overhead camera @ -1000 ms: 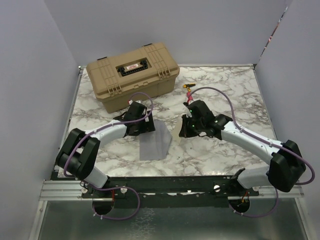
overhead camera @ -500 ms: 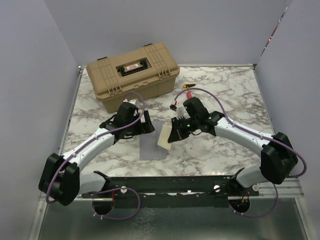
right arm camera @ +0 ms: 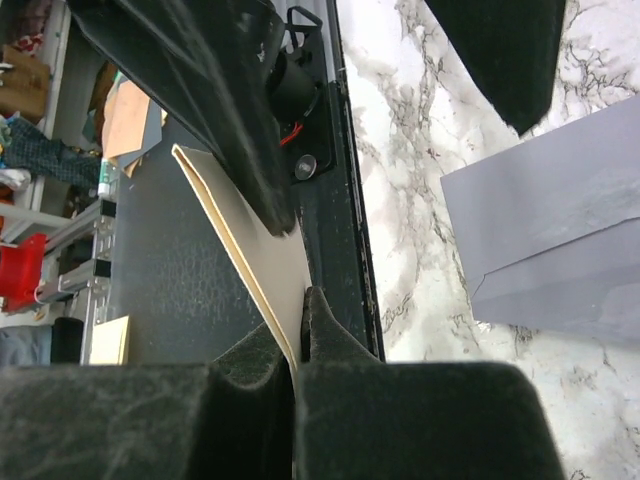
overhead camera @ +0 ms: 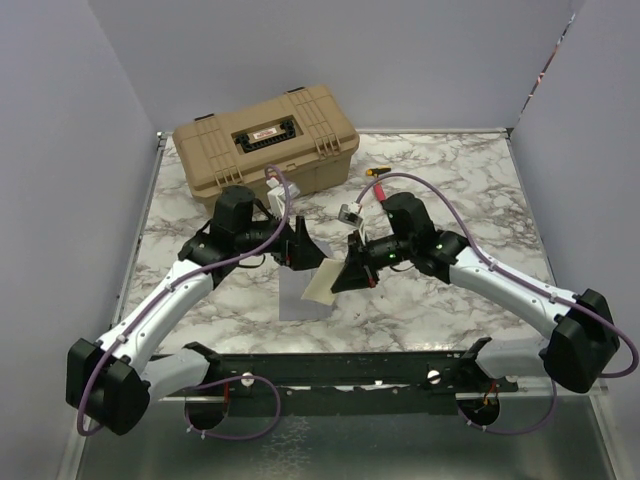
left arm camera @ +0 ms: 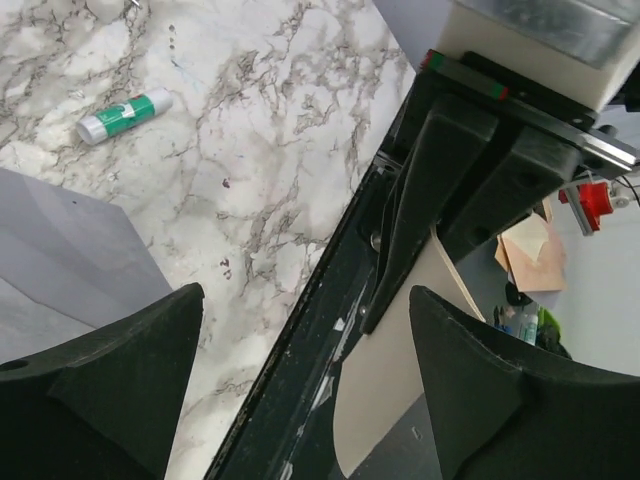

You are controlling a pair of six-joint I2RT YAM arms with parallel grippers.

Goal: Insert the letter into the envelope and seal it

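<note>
The right pincer (overhead camera: 340, 280), clenched on the letter (overhead camera: 320, 283), has swung in and now holds the sheet tilted high above the envelope (overhead camera: 300, 308), which lies flat near the bench's (overhead camera: 450, 170) near edge. The left pincer (overhead camera: 305, 248), jaws apart, has turned to face it, and looks about to grip the letter's free end.

case (overhead camera: 265, 145) at back left of table (overhead camera: 470, 190), envelope (overhead camera: 298, 305) in front of it, letter (overhead camera: 322, 283) over envelope's right edge
</note>
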